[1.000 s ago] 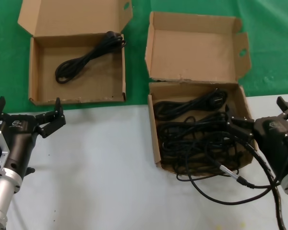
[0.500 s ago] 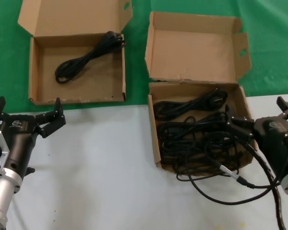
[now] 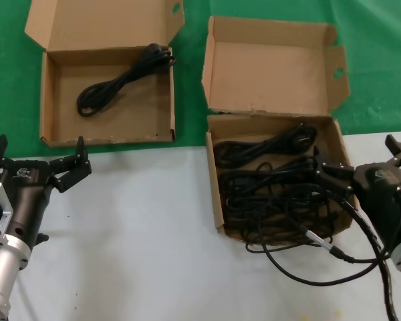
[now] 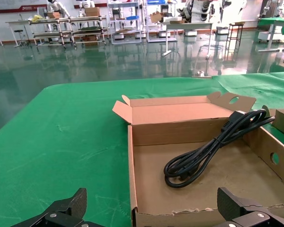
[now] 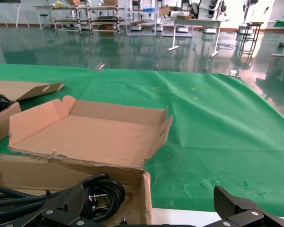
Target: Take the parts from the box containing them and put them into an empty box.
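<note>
Both our grippers spread wide, holding nothing.
Our right gripper (image 3: 361,167) hangs over the near right corner of the box containing them (image 3: 278,175); beyond our left gripper (image 3: 37,159) lies a box (image 3: 107,93) holding one cable (image 3: 120,80).

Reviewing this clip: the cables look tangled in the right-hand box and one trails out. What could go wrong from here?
1. The cables in the source box lie in an overlapping pile, so the right gripper, open at that box's edge, may lift several at once or drag the box.
2. One loose cable spills onto the white table near the right arm and could snag it.
3. The destination box already holds a cable; the open left gripper waits short of it.
</note>
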Motion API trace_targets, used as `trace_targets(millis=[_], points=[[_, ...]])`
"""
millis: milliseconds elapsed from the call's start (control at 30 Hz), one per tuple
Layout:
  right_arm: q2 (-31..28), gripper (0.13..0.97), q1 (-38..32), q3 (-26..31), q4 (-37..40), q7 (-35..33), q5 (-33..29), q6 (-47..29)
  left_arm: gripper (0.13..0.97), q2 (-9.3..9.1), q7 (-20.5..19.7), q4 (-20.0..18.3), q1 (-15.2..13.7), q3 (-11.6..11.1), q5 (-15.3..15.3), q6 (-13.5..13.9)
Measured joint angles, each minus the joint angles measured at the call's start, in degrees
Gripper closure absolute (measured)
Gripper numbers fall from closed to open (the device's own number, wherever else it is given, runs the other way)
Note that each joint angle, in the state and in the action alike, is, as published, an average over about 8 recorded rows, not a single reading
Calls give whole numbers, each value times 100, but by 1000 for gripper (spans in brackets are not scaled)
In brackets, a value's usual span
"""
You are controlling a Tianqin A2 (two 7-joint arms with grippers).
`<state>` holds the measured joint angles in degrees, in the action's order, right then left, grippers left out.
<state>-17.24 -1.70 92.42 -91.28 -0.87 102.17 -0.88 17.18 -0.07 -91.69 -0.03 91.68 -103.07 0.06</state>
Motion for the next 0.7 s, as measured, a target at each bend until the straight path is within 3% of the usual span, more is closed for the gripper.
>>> trace_targets(millis=[700], points=[[0,129,0,0,0,0,0,0,132,0,0,0,0,0,0,0]])
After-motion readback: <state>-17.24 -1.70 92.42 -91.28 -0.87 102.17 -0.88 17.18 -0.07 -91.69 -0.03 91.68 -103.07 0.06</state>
